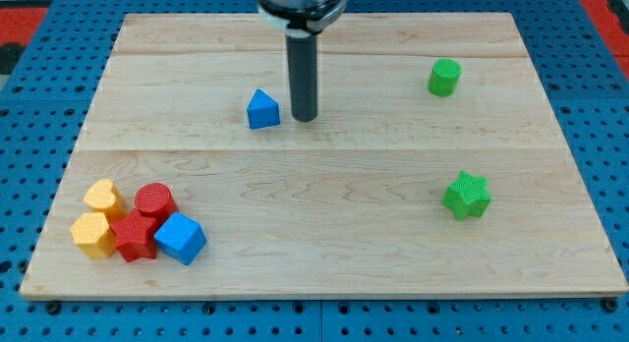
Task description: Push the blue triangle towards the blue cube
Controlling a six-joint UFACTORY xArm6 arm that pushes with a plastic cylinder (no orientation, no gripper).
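The blue triangle [262,110] lies on the wooden board [324,234], left of the middle toward the view's top. My tip [305,118] stands just to the right of it, a small gap apart. The blue cube [180,238] sits at the view's bottom left, at the right end of a cluster of blocks, well below and left of the triangle.
Beside the blue cube are a red star [133,235], a red cylinder [154,200], a yellow heart [103,198] and a yellow hexagon block [93,235]. A green cylinder [444,77] stands at the top right. A green star [466,196] lies at the right.
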